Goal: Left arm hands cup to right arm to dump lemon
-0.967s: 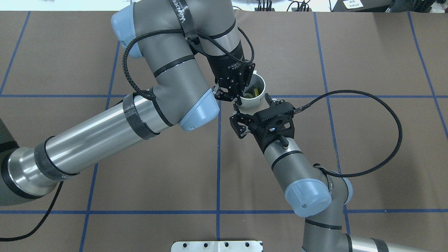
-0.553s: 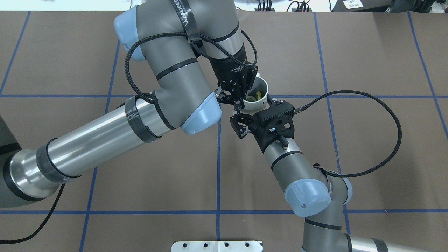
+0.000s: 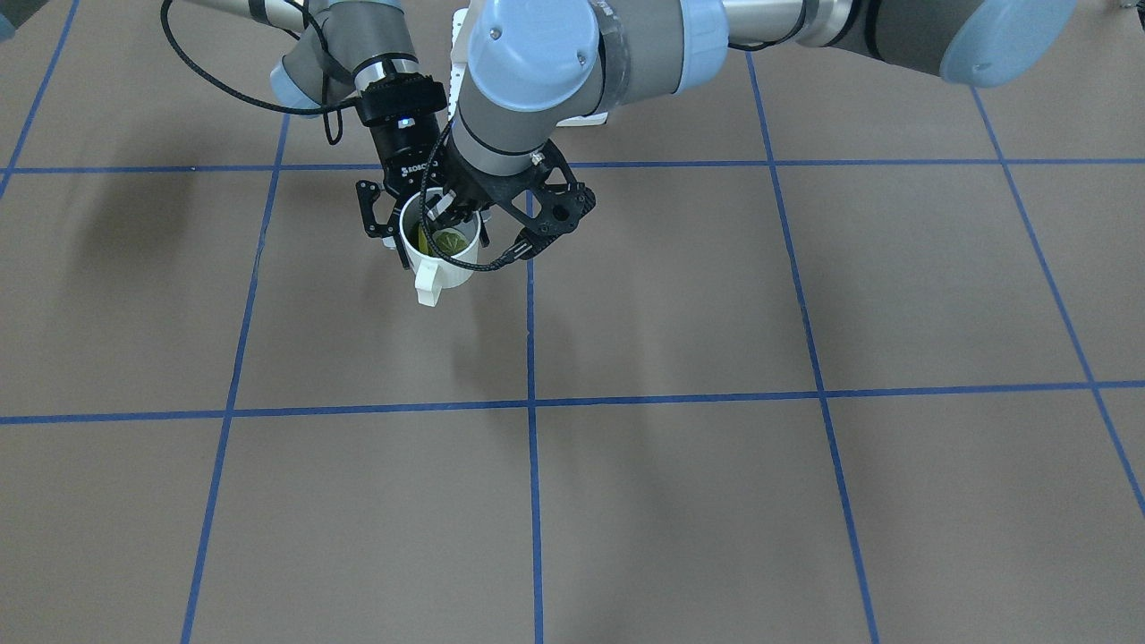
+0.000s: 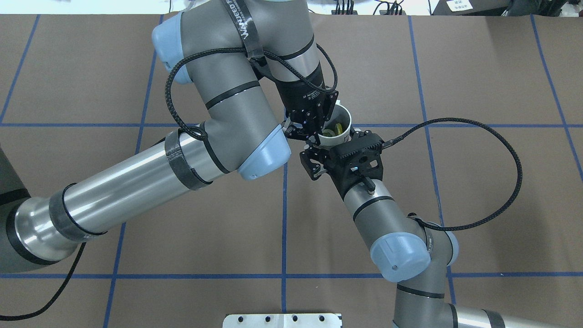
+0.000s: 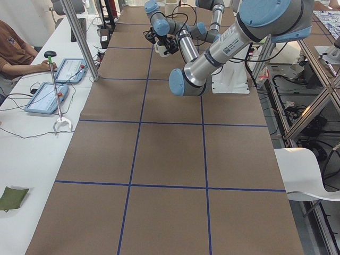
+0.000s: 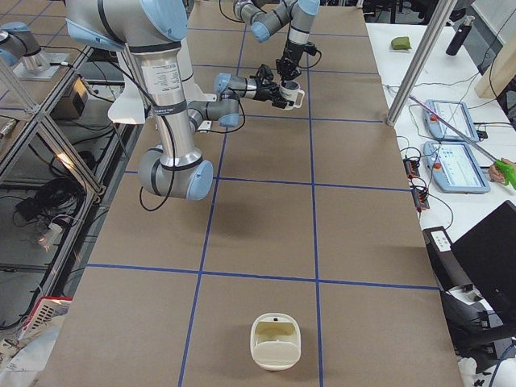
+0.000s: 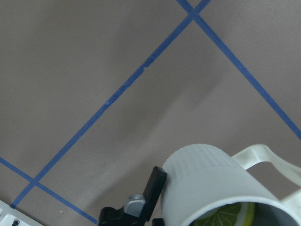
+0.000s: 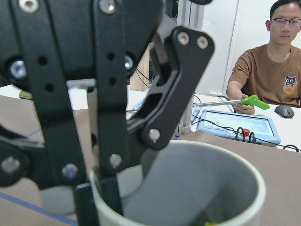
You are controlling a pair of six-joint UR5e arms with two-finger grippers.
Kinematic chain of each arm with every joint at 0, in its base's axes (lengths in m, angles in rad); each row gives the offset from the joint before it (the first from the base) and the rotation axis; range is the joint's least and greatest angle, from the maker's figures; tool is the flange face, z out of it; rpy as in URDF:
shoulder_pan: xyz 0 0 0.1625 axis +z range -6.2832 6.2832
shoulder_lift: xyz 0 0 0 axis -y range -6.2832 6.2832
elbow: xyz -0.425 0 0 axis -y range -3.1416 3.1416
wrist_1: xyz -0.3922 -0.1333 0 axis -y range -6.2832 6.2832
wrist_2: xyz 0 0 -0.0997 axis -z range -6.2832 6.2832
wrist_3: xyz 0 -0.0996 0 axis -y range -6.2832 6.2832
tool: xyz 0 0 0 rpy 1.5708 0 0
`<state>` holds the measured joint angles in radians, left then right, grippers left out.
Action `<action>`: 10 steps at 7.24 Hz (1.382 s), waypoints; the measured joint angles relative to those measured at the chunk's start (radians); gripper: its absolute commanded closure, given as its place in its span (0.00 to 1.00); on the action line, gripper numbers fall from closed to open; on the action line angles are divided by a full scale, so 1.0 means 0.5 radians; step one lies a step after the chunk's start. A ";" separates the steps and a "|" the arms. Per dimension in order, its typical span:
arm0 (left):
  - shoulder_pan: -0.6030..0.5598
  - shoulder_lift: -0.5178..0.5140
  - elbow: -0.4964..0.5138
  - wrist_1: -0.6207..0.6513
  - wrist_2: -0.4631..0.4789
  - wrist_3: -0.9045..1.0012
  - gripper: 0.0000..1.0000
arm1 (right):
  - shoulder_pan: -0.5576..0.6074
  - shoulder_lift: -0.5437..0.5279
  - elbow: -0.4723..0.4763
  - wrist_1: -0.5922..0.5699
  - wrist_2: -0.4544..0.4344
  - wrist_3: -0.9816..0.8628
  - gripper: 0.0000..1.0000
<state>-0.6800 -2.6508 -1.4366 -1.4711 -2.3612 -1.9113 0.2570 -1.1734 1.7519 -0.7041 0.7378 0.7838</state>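
The cream-white cup (image 4: 331, 138) hangs above the table, its handle (image 3: 429, 288) pointing away from the robot. A yellow-green lemon (image 3: 447, 240) piece lies inside it. My left gripper (image 4: 319, 128) comes from above and is shut on the cup's rim. My right gripper (image 4: 330, 148) comes in level from the near side and stands open, one finger (image 3: 367, 215) left of the cup in the front-facing view and the other hidden behind it. The right wrist view is filled by the cup (image 8: 202, 179) and the left gripper's linkage. In the left wrist view the cup (image 7: 202, 174) shows the lemon (image 7: 230, 216).
Blue tape lines grid the brown table. A cream container (image 6: 275, 340) sits near the table's end on my right. A white mounting plate (image 4: 282, 320) lies at the robot's base. A person (image 5: 16, 50) sits at a side bench with tablets.
My left arm has carried the cup a little right and toward the robot, deeper between the right gripper's fingers. The right arm has not moved.
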 measured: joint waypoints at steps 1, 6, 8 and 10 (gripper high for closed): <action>0.001 0.001 0.000 -0.001 -0.001 0.000 0.80 | 0.001 0.000 0.000 0.000 0.001 0.000 0.57; -0.056 -0.001 -0.044 -0.006 0.002 0.006 0.00 | 0.008 -0.003 0.000 -0.003 0.003 -0.004 0.68; -0.209 0.001 -0.091 -0.014 -0.002 0.023 0.00 | 0.036 -0.016 0.009 -0.001 0.016 -0.010 0.78; -0.322 0.031 -0.095 -0.031 0.003 0.058 0.00 | 0.128 -0.082 0.020 -0.002 0.147 -0.007 0.80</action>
<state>-0.8409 -2.6354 -1.4843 -1.4866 -2.3598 -1.8823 0.3211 -1.2146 1.7620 -0.7051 0.8114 0.7802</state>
